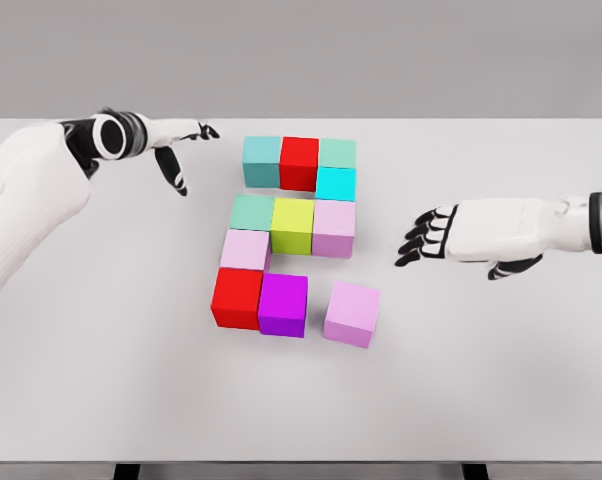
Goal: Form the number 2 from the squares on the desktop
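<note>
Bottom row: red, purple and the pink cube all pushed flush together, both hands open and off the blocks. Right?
Not quite. In the head view the pink cube sits apart from the purple cube, slightly turned; red cube and purple touch. Left hand and right hand are open, off the blocks.

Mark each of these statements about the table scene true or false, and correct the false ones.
1. Both hands hold nothing. True: the left hand and right hand are open.
2. The yellow-green block sits in the middle row. True.
3. The loose pink block touches the purple block. False: a gap separates them.
4. The top row contains a red block. True.
5. The right hand rests on the cyan block. False: it is off to the side, over the table.
</note>
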{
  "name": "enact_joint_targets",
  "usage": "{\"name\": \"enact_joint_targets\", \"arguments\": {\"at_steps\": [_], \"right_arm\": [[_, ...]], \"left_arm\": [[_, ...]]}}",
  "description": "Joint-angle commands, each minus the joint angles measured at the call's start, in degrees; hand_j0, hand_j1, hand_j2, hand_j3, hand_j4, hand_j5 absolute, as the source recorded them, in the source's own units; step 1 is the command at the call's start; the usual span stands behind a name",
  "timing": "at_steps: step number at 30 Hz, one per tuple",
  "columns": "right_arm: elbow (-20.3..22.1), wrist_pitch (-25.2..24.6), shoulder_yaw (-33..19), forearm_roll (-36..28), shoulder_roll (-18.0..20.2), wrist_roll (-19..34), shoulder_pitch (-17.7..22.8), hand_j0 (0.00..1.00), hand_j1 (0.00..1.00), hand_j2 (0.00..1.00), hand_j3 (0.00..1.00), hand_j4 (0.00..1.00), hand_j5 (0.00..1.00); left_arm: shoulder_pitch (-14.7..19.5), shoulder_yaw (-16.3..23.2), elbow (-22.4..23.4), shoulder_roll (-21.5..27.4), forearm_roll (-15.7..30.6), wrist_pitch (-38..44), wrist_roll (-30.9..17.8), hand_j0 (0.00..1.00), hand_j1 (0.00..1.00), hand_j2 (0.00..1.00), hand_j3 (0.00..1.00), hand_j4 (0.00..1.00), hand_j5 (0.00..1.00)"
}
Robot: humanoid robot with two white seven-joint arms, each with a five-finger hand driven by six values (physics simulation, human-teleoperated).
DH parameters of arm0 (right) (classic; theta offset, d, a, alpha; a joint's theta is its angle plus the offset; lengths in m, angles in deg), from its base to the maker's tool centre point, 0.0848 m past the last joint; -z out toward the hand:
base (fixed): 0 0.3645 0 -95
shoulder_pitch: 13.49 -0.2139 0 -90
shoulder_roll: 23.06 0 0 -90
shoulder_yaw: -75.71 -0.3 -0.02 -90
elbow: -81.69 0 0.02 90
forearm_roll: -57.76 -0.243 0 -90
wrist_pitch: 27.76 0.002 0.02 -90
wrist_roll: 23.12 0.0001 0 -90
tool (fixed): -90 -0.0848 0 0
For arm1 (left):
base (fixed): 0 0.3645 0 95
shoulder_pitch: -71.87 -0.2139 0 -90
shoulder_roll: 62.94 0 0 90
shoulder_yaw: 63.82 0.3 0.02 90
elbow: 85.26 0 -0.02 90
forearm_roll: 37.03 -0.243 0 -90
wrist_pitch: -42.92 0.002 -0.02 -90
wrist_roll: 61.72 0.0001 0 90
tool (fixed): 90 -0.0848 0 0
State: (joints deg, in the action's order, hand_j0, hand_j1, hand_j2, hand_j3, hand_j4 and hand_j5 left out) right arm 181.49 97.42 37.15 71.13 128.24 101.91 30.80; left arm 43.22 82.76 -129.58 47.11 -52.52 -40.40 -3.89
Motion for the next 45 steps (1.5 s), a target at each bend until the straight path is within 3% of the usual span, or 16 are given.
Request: {"name": "enact_joint_targets", "arguments": {"at_steps": [1, 7, 9, 30, 39, 45], "right_arm": [[0.0, -0.2, 0.1, 3.7, 1.8, 0.0, 0.2, 1.0, 1.0, 1.0, 1.0, 1.0, 1.0], [0.9, -0.2, 2.3, 6.9, 0.0, 0.0, 2.8, 1.0, 1.0, 1.0, 1.0, 1.0, 1.0], [0.9, -0.2, 4.6, 6.9, -1.5, 0.0, 2.7, 1.0, 1.0, 1.0, 1.0, 1.0, 1.0], [0.8, -0.2, 6.4, 6.6, -7.2, 0.0, 0.3, 1.0, 1.0, 1.0, 1.0, 1.0, 1.0], [0.3, -0.2, 6.6, 6.7, -4.7, 0.0, -0.6, 1.0, 1.0, 1.0, 1.0, 1.0, 1.0], [0.9, -0.2, 10.1, 6.9, -2.8, 0.0, -0.2, 1.0, 1.0, 1.0, 1.0, 1.0, 1.0]], "left_arm": [[0.0, 0.6, 1.5, -1.0, -2.4, 0.1, 0.0, 1.0, 1.0, 1.0, 1.0, 1.0, 1.0], [0.0, 0.6, 2.3, -3.5, -2.7, 0.1, 0.0, 1.0, 1.0, 1.0, 1.0, 1.0, 1.0], [0.1, 0.6, 2.3, -4.2, -3.8, 0.1, 0.0, 1.0, 1.0, 1.0, 1.0, 1.0, 1.0], [0.1, 0.7, 2.2, -5.7, -4.6, 0.0, 0.1, 1.0, 1.0, 1.0, 1.0, 1.0, 1.0], [0.2, 0.8, 2.2, -6.1, -5.0, -0.2, 0.1, 1.0, 1.0, 1.0, 1.0, 1.0, 1.0], [0.2, 0.8, 2.1, -6.1, -5.1, -0.2, 0.1, 1.0, 1.0, 1.0, 1.0, 1.0, 1.0]]}}
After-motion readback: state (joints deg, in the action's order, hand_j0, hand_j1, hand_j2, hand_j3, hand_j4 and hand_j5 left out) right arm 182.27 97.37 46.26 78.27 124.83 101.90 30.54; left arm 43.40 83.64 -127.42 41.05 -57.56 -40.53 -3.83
